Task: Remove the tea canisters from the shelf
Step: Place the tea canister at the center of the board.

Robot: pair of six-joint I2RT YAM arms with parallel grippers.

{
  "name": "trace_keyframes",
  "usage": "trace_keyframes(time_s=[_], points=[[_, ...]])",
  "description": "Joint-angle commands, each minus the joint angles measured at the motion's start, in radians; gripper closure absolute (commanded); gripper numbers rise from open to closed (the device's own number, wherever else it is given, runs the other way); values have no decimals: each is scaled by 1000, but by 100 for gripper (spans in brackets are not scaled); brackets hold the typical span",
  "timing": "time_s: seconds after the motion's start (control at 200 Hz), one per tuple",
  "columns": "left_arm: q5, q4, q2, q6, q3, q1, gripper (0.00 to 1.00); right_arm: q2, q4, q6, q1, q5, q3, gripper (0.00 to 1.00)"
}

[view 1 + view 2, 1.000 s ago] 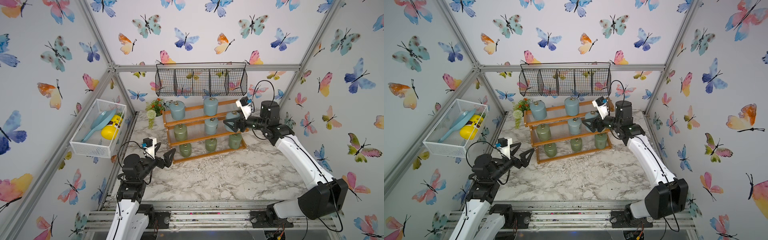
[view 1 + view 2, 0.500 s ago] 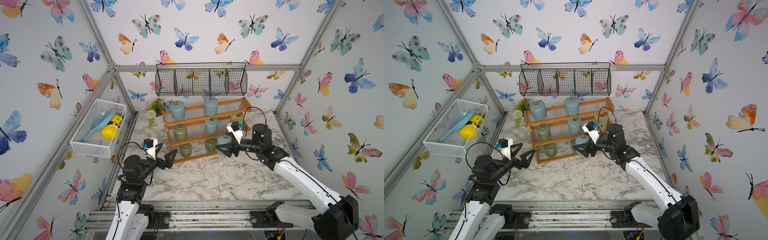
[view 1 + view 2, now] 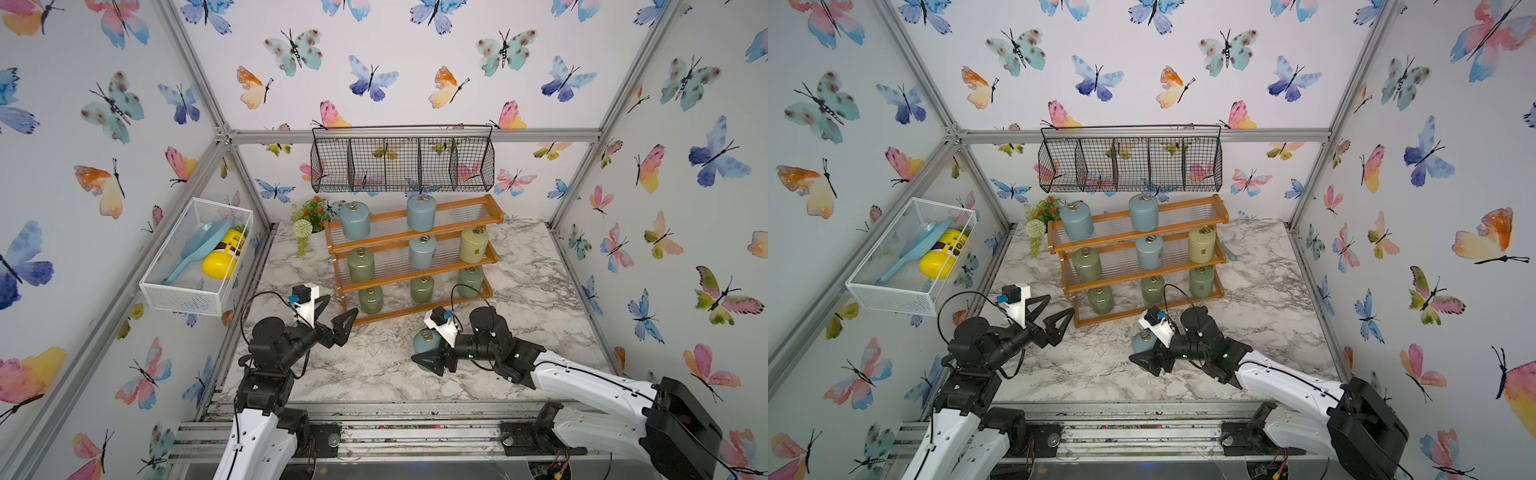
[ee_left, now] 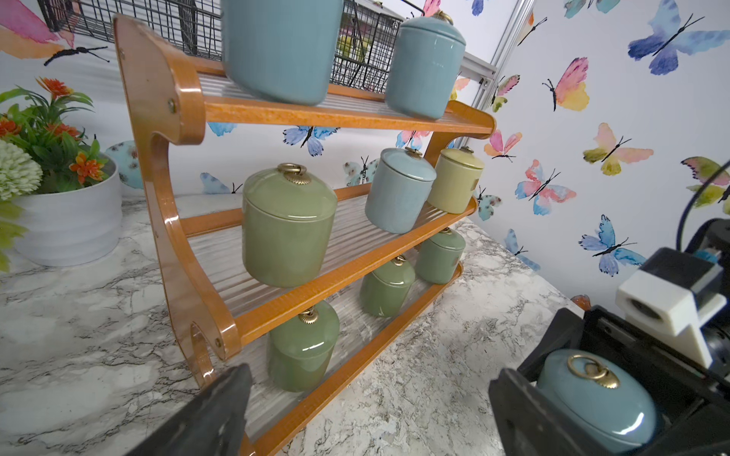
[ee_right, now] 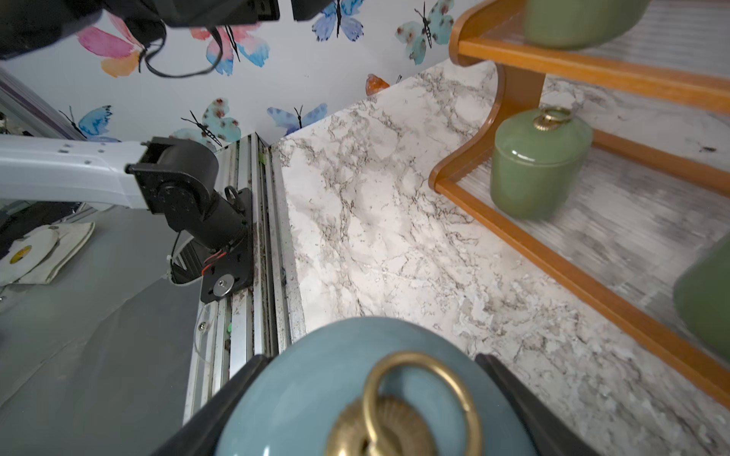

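The shelf [image 3: 390, 277] [image 3: 1121, 277] [image 4: 166, 118] stands at the back of the marble table. Its top tier holds two pale blue tea canisters [image 3: 354, 220] [image 3: 421, 212]. The middle tier holds a green one [image 3: 360, 264], a blue one [image 3: 422, 252] and a yellow one [image 3: 473, 245]. Three green ones [image 3: 370, 299] [image 3: 422, 289] [image 3: 471, 281] sit on the bottom tier. My right gripper [image 3: 424, 353] [image 3: 1148, 357] [image 5: 371, 379] is shut on another pale blue canister [image 3: 426, 340] [image 3: 1144, 343] [image 5: 300, 395] [image 4: 592, 398], low over the table in front of the shelf. My left gripper [image 3: 336, 309] [image 3: 1054, 309] [image 4: 363, 414] is open and empty beside the shelf's lower left corner.
A black wire basket [image 3: 403, 164] hangs on the back wall above the shelf. A white mesh basket [image 3: 195, 253] on the left wall holds a yellow bottle [image 3: 224, 257] and a blue scoop. A potted plant [image 3: 311, 216] stands left of the shelf. The marble table [image 3: 374, 365] spreads in front.
My right gripper has carried the pale blue canister away from the shelf's right end, down and forward to the table's front. The left arm has barely moved.
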Motion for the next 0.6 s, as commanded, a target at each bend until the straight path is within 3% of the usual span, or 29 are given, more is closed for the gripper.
trace_keyframes(time_s=[0.0,0.37,0.596], points=[[19,11,22,3,5,-7,2,17,212,29,43,99,-33,36],[-95,72,84,-5,-6,-116,2,194,423,46,200,245,-127,36],[-160,95,132,8,1,-200,2,224,511,66,210,310,-185,36]])
